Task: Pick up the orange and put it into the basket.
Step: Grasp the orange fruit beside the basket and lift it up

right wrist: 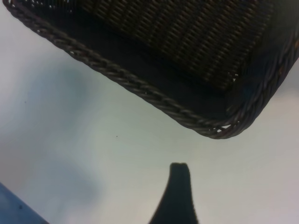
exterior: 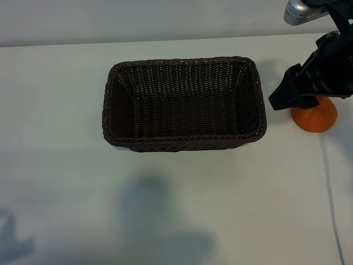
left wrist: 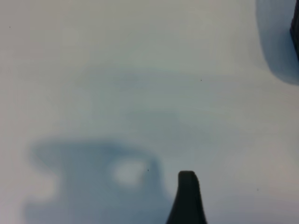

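The dark brown wicker basket (exterior: 185, 141) stands in the middle of the white table, nothing inside it. Just to its right sits the orange (exterior: 315, 120), its upper part hidden behind my right gripper (exterior: 284, 95), which hangs over it, reaching from the upper right. In the right wrist view one black fingertip (right wrist: 180, 182) shows above bare table beside the basket's braided rim (right wrist: 140, 86); nothing lies against it and the orange is out of that view. Only one dark fingertip (left wrist: 188, 186) of my left gripper shows, over bare table with nothing held. That arm is outside the exterior view.
A thin grey line (exterior: 331, 187) runs down the table at the right. The arm's silver link (exterior: 300, 11) sits at the top right. Arm shadows fall on the near table. A blue corner (right wrist: 14, 210) shows in the right wrist view.
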